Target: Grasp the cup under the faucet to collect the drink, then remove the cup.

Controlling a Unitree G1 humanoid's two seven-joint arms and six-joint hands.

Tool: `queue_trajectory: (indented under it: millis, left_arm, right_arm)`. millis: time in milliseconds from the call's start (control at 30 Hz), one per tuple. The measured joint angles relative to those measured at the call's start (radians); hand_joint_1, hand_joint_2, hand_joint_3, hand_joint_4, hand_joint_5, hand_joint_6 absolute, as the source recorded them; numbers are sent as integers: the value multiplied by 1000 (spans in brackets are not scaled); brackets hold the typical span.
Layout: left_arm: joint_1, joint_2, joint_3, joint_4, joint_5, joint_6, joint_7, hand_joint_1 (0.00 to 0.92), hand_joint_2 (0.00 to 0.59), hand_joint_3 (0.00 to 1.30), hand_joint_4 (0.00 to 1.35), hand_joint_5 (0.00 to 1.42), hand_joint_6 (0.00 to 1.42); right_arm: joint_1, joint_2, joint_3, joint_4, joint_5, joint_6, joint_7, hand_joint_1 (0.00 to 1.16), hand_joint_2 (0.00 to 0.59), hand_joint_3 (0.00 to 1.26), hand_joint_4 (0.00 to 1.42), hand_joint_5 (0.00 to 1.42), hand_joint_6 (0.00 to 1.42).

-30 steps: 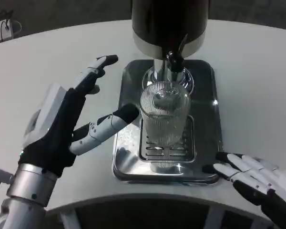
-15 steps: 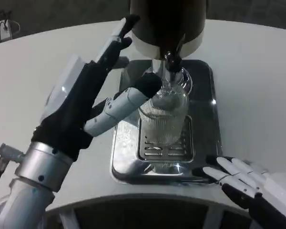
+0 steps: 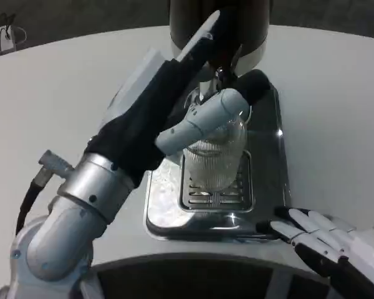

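— White table (image 3: 56, 93), one head view: where's the cup (image 3: 215, 157)?

— Upright on the tray (image 3: 269, 180) grille, under the faucet (image 3: 221, 77). The left hand (image 3: 174, 106) reaches over it with fingers spread — holding nothing.

— And the right hand (image 3: 318, 240)?

— Flat by the tray's corner, fingers apart.

— How will it handle?

— Ribbed glass, I'd judge: stiff, breakable, perhaps wet. Wrap it mid-wall.

Head camera looks steeply down, close over table (image 3: 62, 81).
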Motion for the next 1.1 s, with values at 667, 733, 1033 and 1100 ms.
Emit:
queue_trajectory:
  millis: [667,733,1033,1100]
  left_arm:
    - [-145,96,-74,-20,45,138,-120,0,42,50,0,53,172]
    - [-158,113,-80,-19,58,138,-136,0,42,50,0,53,172]
    - [-183,140,-111,11,85,110,-157,0,42,51,0,52,171]
    - [-192,145,-116,29,92,90,-160,0,42,51,0,52,167]
  right_arm:
    - [24,12,-5,-1,9,-33,-6,437,476,115,0,0,19]
    - [24,12,-5,-1,9,-33,-6,437,476,115,0,0,23]
    - [-2,13,9,-1,35,20,-6,437,476,115,0,2,30]
    - [-12,13,18,-1,53,52,-5,437,475,115,0,3,31]
